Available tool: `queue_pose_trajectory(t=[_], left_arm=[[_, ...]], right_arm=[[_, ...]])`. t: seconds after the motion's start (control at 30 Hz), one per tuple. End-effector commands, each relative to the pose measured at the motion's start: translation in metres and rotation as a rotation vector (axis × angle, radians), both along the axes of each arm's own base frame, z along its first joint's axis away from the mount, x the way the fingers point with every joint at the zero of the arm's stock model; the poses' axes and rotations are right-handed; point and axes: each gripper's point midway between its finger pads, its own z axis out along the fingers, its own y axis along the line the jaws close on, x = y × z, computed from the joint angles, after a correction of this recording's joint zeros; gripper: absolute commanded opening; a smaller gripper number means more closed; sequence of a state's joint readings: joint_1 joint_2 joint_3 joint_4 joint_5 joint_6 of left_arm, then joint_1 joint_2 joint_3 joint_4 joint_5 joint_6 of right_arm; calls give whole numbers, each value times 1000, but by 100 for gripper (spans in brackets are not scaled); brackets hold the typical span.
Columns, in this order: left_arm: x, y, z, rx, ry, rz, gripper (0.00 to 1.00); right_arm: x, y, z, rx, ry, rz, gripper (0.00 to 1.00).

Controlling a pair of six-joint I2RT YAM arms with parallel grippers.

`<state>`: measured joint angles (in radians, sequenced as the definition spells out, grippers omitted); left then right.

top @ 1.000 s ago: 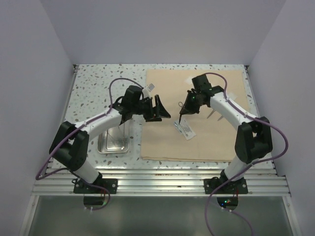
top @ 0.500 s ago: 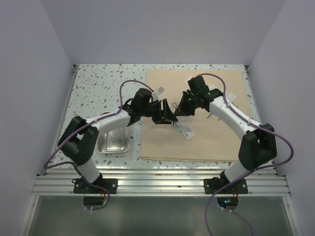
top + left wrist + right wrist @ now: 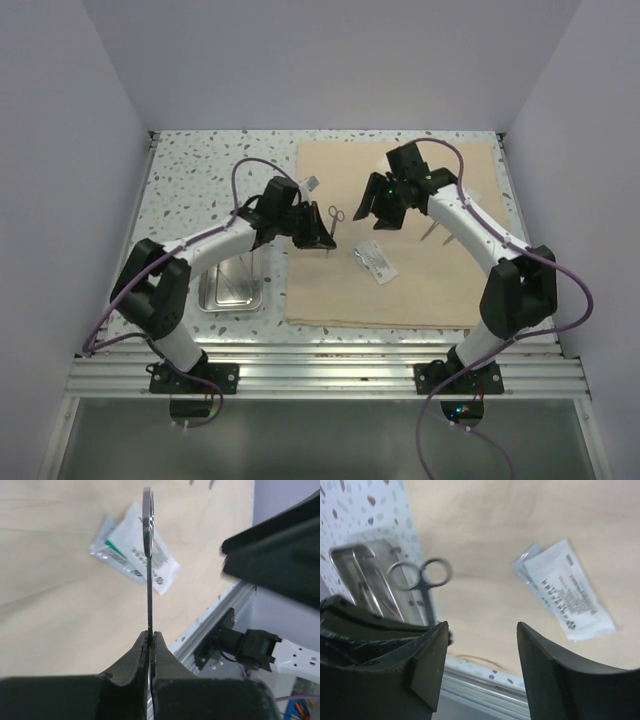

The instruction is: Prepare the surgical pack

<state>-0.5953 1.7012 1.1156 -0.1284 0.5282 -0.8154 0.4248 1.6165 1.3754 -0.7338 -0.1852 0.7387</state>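
From above, the left gripper (image 3: 326, 239) is clamped on the thin metal scissors (image 3: 334, 214), which stand off the table (image 3: 200, 170) with their finger rings uppermost, just over the left edge of the beige cloth (image 3: 420, 290). The right gripper (image 3: 376, 214) hangs near them over the cloth with its jaws spread and nothing between them. The clear packet (image 3: 376, 261) lies flat on the cloth, nearer the arm bases than both grippers. The steel tray (image 3: 230, 298) sits on the speckled table to the left of the cloth, partly under the left forearm. In the left wrist view, the left gripper (image 3: 150, 636) pinches the blade end of the scissors (image 3: 148, 565), which are seen edge-on as a thin upright strip. The packet (image 3: 131, 550) rests on the cloth (image 3: 50, 610) behind them. In the right wrist view, the right gripper (image 3: 480, 655) has its two dark fingers (image 3: 427, 665) wide apart and empty. The scissors (image 3: 422, 577) show both rings clearly, their shaft running down into the black body of the left gripper (image 3: 365, 630). The tray (image 3: 337, 555) sits behind the scissors with thin metal instruments (image 3: 370, 587) inside, and the packet (image 3: 565, 597) lies to the right on the cloth (image 3: 495, 525).
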Motion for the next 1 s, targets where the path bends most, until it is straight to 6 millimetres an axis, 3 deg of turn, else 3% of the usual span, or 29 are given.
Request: queue_pose_trajectory(t=[0.0,0.07,0.2,0.23,0.43,0.63,0.67,0.73,0.9,0.97], left_arm=[[-6,73,-11,205,-43,95,0],[-13,107,-14,290,-68,152,0],[-29,172,-41,508,-42,259,0],[-32,179,-43,537,-39,270,0],[-38,228,-53,680,16,423,0],[-39,257,-70,755,89,476,0],[-41,258,-75,756,101,471,0],[-39,256,-81,736,110,448,0],[-37,256,-88,731,116,417,0],[-37,257,-89,732,121,410,5]], right_arm=[[31,-45,-3,-125,-8,-68,61],[47,-76,-5,-171,-8,-131,61],[63,-129,-26,-266,41,-203,58],[67,-146,-35,-291,60,-233,58],[75,-194,-67,-331,143,-308,56],[84,-213,-79,-414,154,-328,56],[85,-225,-84,-421,172,-355,57],[88,-231,-88,-428,182,-369,55],[98,-235,-106,-450,208,-370,50],[101,-235,-113,-454,218,-370,49]])
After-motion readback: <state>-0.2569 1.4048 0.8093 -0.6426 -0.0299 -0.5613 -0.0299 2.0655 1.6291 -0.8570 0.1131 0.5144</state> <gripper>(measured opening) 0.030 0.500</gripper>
